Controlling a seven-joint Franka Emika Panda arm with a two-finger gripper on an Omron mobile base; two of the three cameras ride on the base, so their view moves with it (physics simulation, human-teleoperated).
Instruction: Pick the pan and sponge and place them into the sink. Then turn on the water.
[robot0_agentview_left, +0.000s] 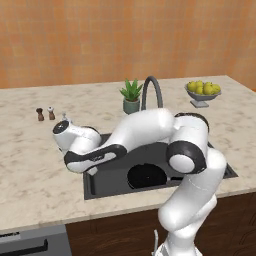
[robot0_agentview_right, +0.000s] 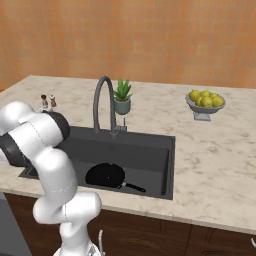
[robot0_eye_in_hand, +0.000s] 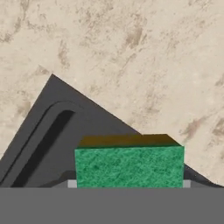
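Across the marble surface (robot0_agentview_right: 210, 150) the black sink (robot0_agentview_right: 150, 145) sits sunk, its left end hidden behind the white arm in the right base view. Within the basin lies the pan (robot0_agentview_right: 106, 176), handle pointing right; the arm covers part of it from the left base view. Over the sink's corner, the sponge (robot0_eye_in_hand: 129, 166), green face to the camera, sits clamped in the tool (robot0_eye_in_hand: 129, 184), whose fingertips (robot0_eye_in_hand: 71, 183) barely show at the sponge's lower corners.

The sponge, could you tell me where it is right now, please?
In the hand view the sponge sits at the bottom centre, close to the camera, above a corner of the sink where the basin meets the marble counter.
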